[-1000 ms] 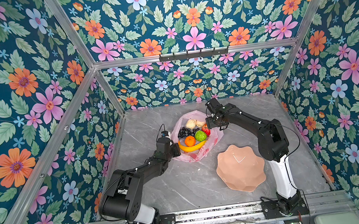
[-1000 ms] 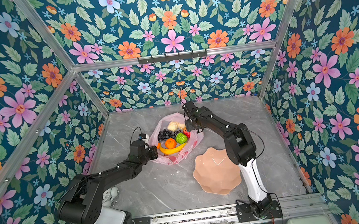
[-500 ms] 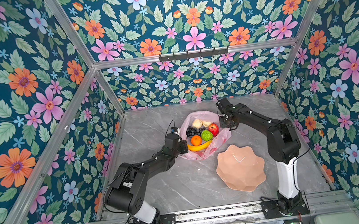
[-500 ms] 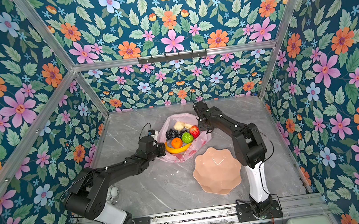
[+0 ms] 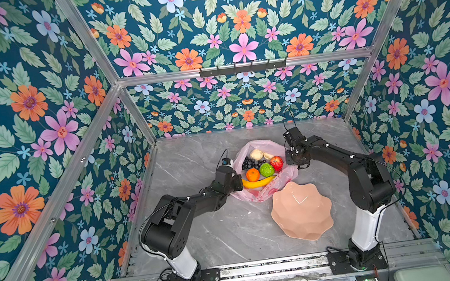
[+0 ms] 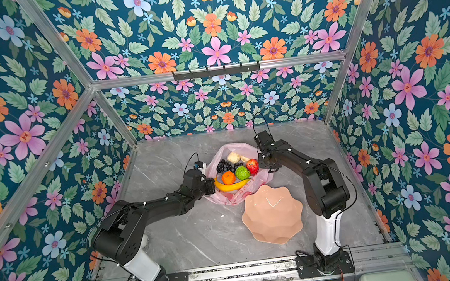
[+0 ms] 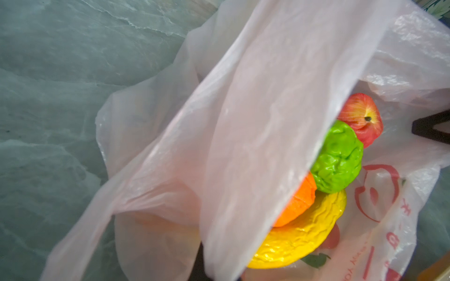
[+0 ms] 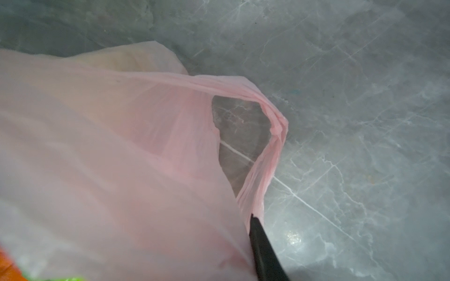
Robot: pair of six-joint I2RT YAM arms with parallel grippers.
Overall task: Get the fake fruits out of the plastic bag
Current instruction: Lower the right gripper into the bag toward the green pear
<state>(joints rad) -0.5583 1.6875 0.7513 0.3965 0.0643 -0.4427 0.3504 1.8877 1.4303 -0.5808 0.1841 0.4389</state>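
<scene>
The plastic bag (image 5: 262, 194) lies open in the middle of the table, seen in both top views. In it are a banana (image 5: 258, 183), an orange (image 5: 252, 174), a bumpy green fruit (image 5: 266, 169), an apple (image 5: 276, 163), grapes (image 5: 250, 162) and a beige piece (image 5: 256, 154). My left gripper (image 5: 235, 178) is shut on the bag's left edge; pink film (image 7: 243, 121) drapes over its jaws in the left wrist view. My right gripper (image 5: 290, 160) is at the bag's right edge, pinching the film. One black finger (image 8: 265, 253) shows there beside the loop handle (image 8: 272, 136).
A peach-pink scalloped bowl (image 5: 301, 210) sits on the grey marble table (image 5: 215, 235), just in front of the bag and to its right. Floral walls close in the table on three sides. The arm bases stand on a rail at the front edge.
Both grippers and the bag have shifted to the right. The right gripper has closed on the bag's right edge, and the bag's mouth now spreads wider between the two grippers.
</scene>
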